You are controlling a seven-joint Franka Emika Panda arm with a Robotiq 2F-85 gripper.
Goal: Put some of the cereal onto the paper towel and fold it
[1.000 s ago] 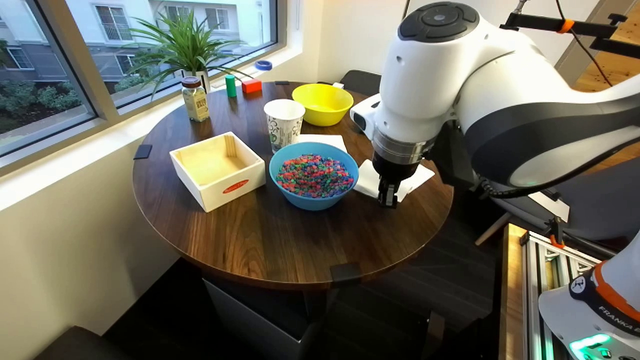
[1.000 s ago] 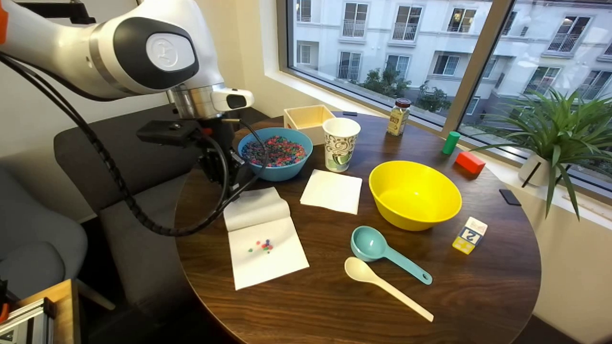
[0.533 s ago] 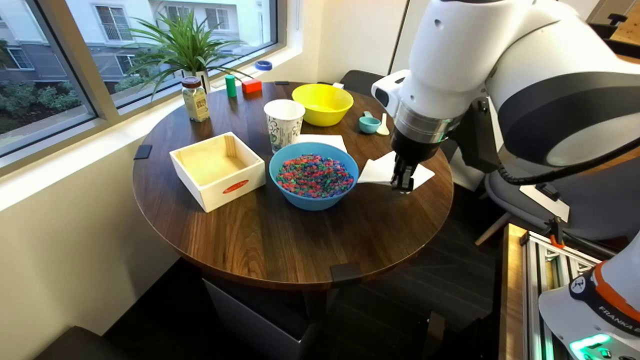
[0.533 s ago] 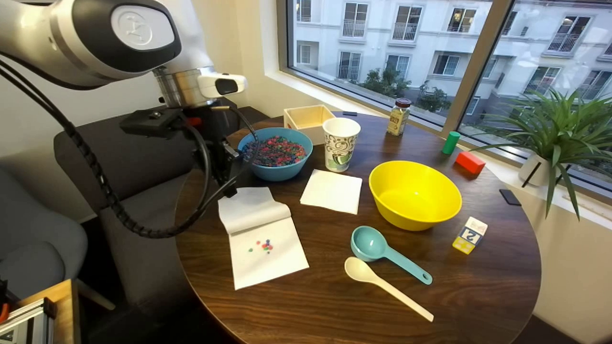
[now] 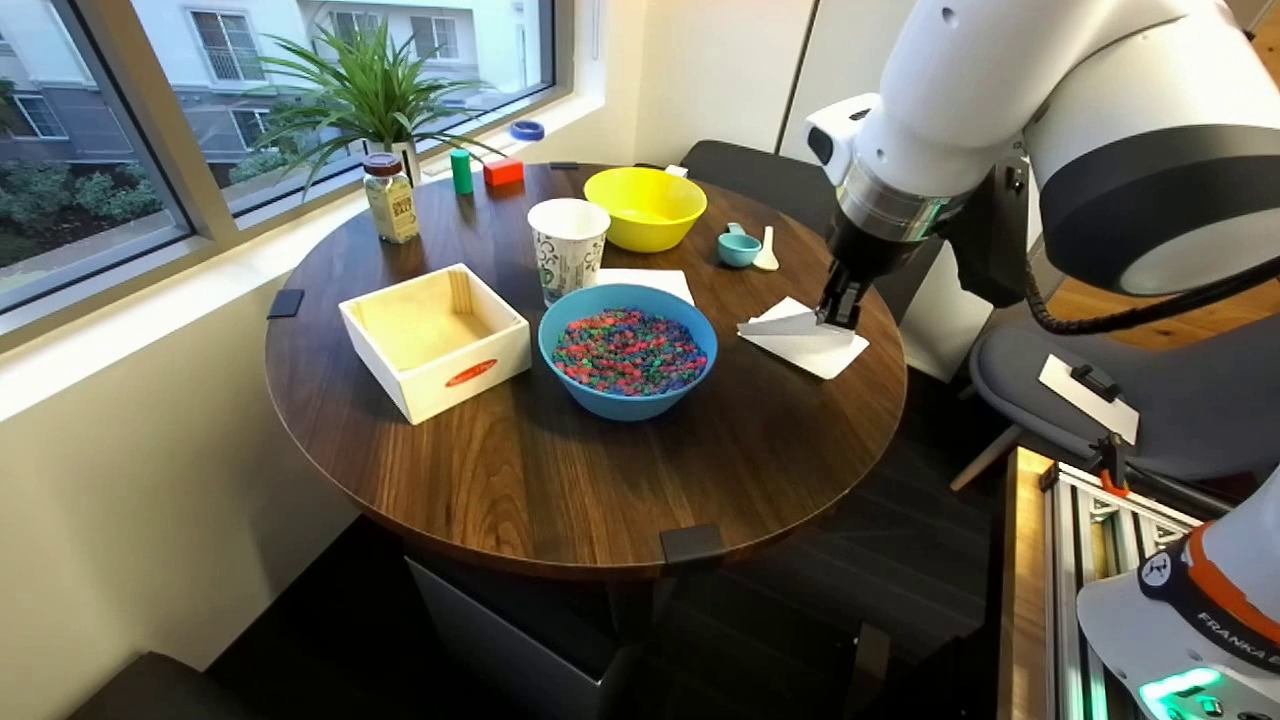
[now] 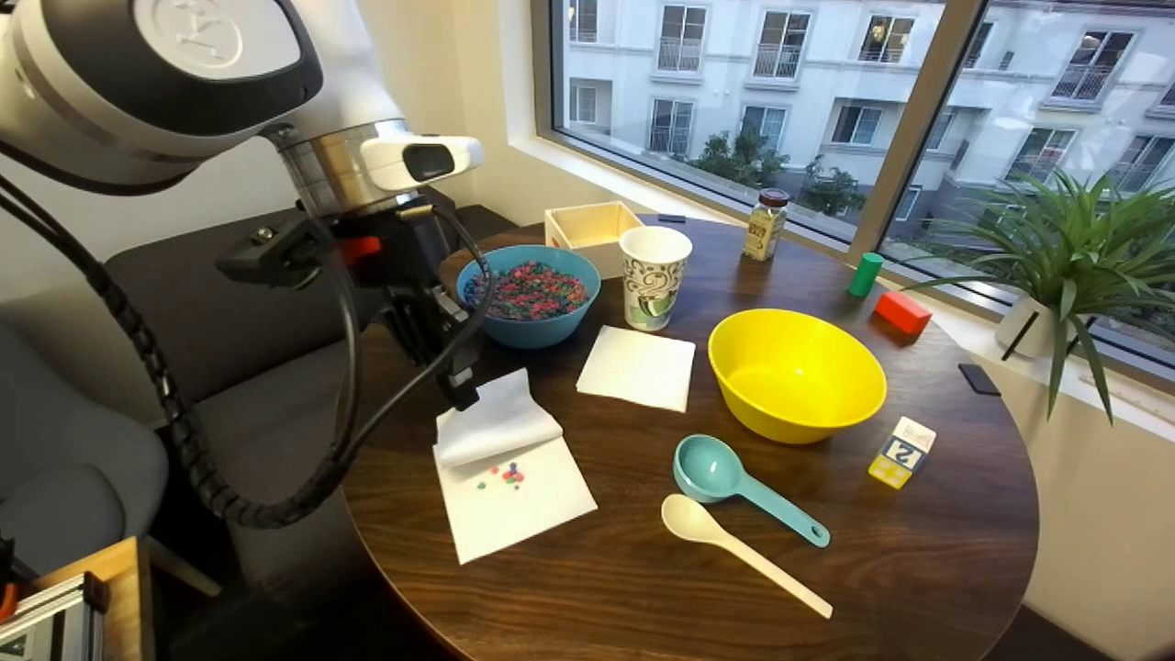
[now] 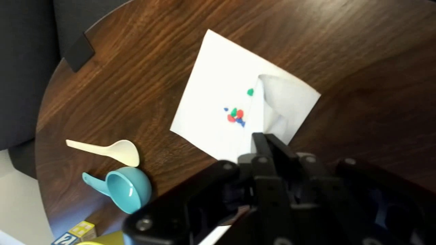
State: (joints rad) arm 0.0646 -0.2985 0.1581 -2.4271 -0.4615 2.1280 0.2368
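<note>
The gripper (image 7: 265, 136) clamps the paper towel (image 7: 211, 95) at its lifted edge — presumably to fold that side over the cereal (image 7: 234, 112).

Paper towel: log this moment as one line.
fingers: shut on raised flap | paper towel: partly folded, fold unfinished | cereal pieces: several on towel's uncovered part | blue bowl: holds cereal heap
</note>
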